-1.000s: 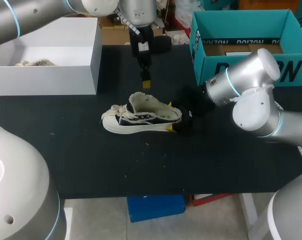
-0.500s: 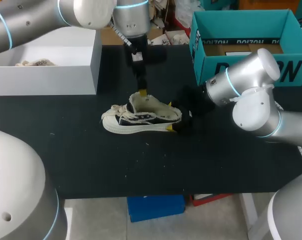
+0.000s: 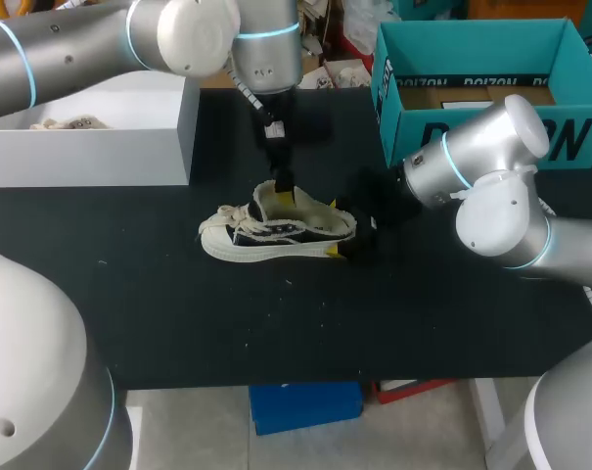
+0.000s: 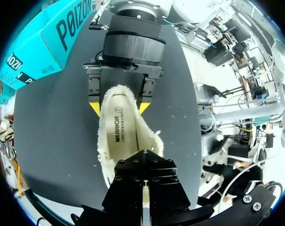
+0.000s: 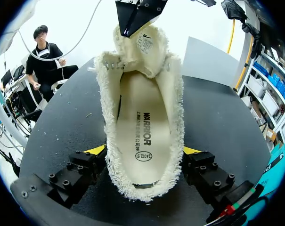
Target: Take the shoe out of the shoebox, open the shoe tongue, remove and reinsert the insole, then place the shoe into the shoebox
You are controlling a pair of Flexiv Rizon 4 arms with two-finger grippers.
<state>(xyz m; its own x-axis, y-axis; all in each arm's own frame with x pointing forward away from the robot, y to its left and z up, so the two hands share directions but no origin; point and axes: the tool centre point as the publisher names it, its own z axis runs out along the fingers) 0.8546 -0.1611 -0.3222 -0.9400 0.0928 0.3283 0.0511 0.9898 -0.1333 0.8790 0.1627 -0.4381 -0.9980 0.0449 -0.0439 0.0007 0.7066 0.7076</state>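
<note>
A low black-and-white shoe (image 3: 276, 233) with fleece lining lies on its sole mid-table, toe to the left. My right gripper (image 3: 333, 227) is shut on its heel, one yellow tip on each side, as the right wrist view shows (image 5: 143, 150). The white insole (image 5: 142, 122) lies flat inside the shoe. The tongue (image 5: 144, 47) stands upright. My left gripper (image 3: 280, 183) points down from behind, shut, its tip right at the tongue's top edge (image 5: 133, 26). The left wrist view looks down over its shut fingers (image 4: 143, 181) into the shoe (image 4: 126, 136).
The teal shoebox (image 3: 442, 132) stands open at the back right, close behind my right arm. A white box (image 3: 90, 152) sits at the back left with a pale item (image 3: 66, 123) inside. Bare black table spreads in front of the shoe.
My left gripper has come down and slightly forward, from above the table behind the shoe to the tongue's top. The right gripper and the shoe have stayed put.
</note>
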